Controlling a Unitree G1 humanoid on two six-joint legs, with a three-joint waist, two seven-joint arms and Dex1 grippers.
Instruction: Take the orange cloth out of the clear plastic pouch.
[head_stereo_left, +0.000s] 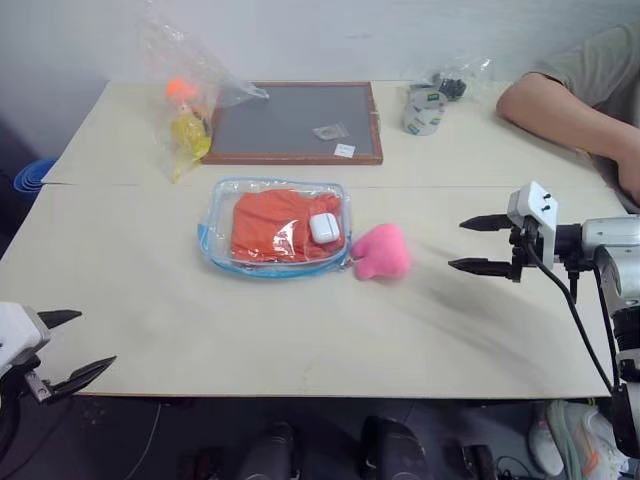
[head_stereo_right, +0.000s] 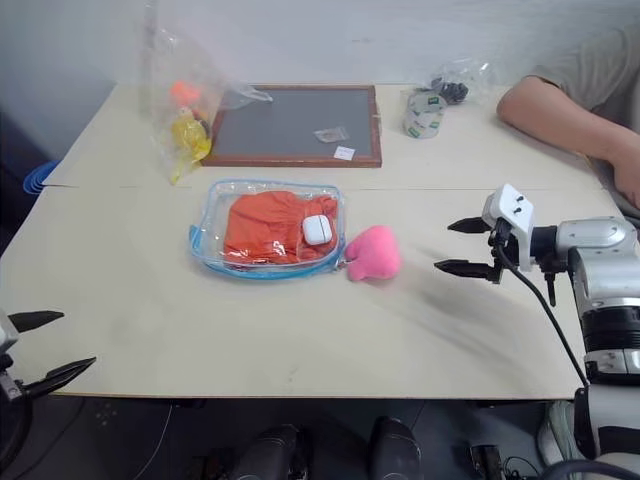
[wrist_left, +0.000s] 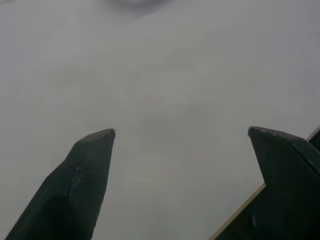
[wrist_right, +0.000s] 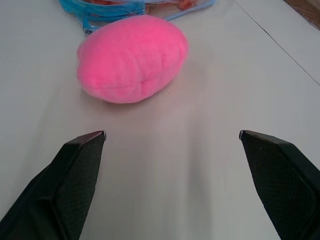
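Orange cloth (head_stereo_left: 270, 226) in clear, blue-edged pouch (head_stereo_left: 212, 243), pink plush charm (head_stereo_left: 381, 252), pale beige table (head_stereo_left: 300, 320), black gripper fingers (wrist_right: 75, 170)

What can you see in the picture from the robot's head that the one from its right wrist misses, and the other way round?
The head view alone takes in the whole table: all of the orange cloth lying inside the clear plastic pouch, a small white case on the cloth, a crinkly bag, a framed board, a tape roll, a person's arm and the open left end effector. The wrist view alone gives a close look along its open right end effector at bare tabletop. Both share the pink plush charm and the pouch's blue edge.
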